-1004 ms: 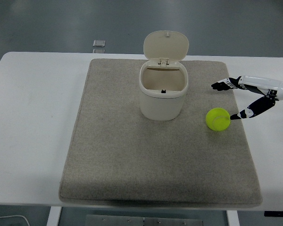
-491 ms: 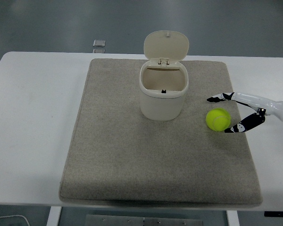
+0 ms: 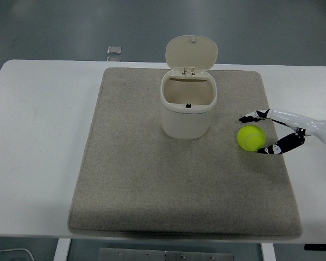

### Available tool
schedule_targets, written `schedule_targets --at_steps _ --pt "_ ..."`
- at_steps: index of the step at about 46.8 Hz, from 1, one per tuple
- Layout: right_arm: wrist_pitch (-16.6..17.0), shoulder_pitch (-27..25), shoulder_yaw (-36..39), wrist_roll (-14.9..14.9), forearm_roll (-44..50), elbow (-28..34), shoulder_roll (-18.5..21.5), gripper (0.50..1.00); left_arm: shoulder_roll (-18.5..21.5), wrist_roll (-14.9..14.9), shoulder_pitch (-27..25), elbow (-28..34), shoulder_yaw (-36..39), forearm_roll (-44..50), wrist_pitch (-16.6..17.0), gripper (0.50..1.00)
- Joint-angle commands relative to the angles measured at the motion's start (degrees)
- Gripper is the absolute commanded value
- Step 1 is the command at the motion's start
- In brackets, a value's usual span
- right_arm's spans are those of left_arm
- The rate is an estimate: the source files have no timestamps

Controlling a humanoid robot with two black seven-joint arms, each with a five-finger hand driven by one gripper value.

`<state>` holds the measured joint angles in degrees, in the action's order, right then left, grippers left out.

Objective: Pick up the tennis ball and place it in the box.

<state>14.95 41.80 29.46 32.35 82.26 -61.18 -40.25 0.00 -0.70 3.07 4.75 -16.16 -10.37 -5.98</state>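
The tennis ball [image 3: 251, 137] lies on the grey mat [image 3: 152, 185], toward the mat's right side and a little nearer the camera than the box [image 3: 188, 111]. The right hand [image 3: 271, 132] reaches in from the picture's right edge and brackets the ball from its right: one black-tipped finger [image 3: 250, 116] stretches over the far side of the ball, ending just above its top left, while another [image 3: 271, 149] curves round the near side, its tip just beside the ball's lower right. The fingers stand apart with the ball sitting in the gap between them (whether either tip actually touches the ball cannot be told from this view), and the ball still rests on the mat rather than being lifted. The white forearm segment [image 3: 309, 123] runs out to the right over the bare white table [image 3: 38, 136]. The box is a cream, rounded container standing upright near the mat's far middle, its hinged lid [image 3: 191, 53] tipped back and open, with a small dark catch on its front rim. The ball and the box are near each other but clearly apart, with a strip of mat between them. A small grey square object [image 3: 114, 50] lies on the floor beyond the table's far edge.
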Motion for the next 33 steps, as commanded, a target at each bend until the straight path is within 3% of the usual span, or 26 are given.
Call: schedule_targets --at_steps 1,11,33 --pt "-0.01 -0.14 -0.02 -0.01 0.00 0.09 0.34 0.862 0.00 0.00 0.00 0.00 -0.02 0.00 0.00 0.992" --pt "-0.01 -0.49 -0.11 -0.01 1.58 0.09 1.40 0.860 0.00 0.00 0.00 0.00 0.07 0.00 0.00 0.992" --pt "-0.01 -0.49 -0.02 -0.01 2.46 0.44 1.40 0.772 0.00 0.00 0.00 0.00 -0.02 0.00 0.00 0.992"
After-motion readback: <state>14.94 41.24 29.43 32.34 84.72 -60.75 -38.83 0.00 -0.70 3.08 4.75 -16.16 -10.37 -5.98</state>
